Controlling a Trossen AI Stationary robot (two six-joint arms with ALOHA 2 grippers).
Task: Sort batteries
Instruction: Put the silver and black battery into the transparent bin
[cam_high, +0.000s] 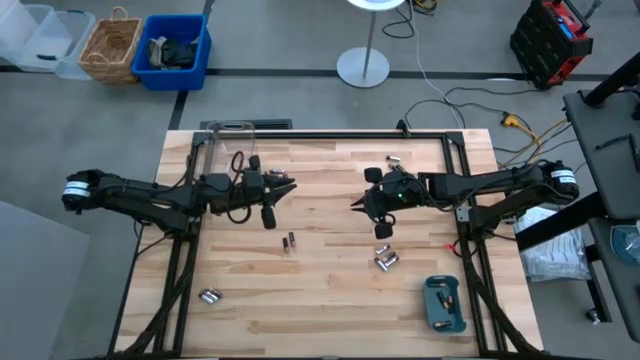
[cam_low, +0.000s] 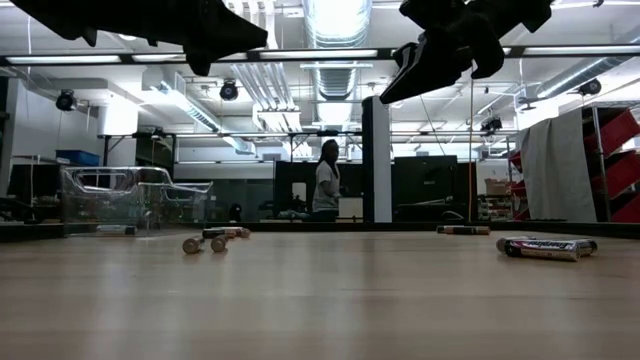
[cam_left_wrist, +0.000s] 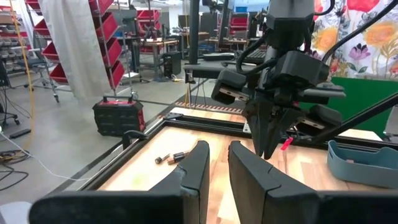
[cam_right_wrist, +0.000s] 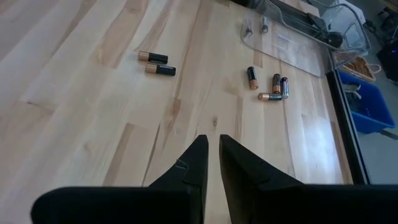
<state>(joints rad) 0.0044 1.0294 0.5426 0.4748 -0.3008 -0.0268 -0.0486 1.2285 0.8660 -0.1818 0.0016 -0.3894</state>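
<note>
Nearest the lens in the low view, bare wooden desk (cam_low: 320, 300) stretches to the scattered batteries (cam_low: 548, 246). Taking the teal tray (cam_high: 444, 304) as landmark, one silvery cluster lies just up-left of it, a dark pair (cam_high: 289, 241) lies farther toward the desk's middle, another pair sits at the near-left edge (cam_high: 209, 296), and more lie at the far edge. The clear plastic box (cam_high: 224, 148) stands at the opposite far corner from the tray.

Both arms hover above the desk. The left gripper (cam_high: 288, 186) has its jaws nearly closed, a narrow gap showing, and holds nothing. The right gripper (cam_high: 358, 205) also has its jaws nearly together and empty.

Sorting looks barely begun. The risk: the cells are round and tiny, so narrow jaws descending slightly off-centre would likely roll one away or pinch two neighbours at once. With the grippers facing each other closely, a collision is also possible.
</note>
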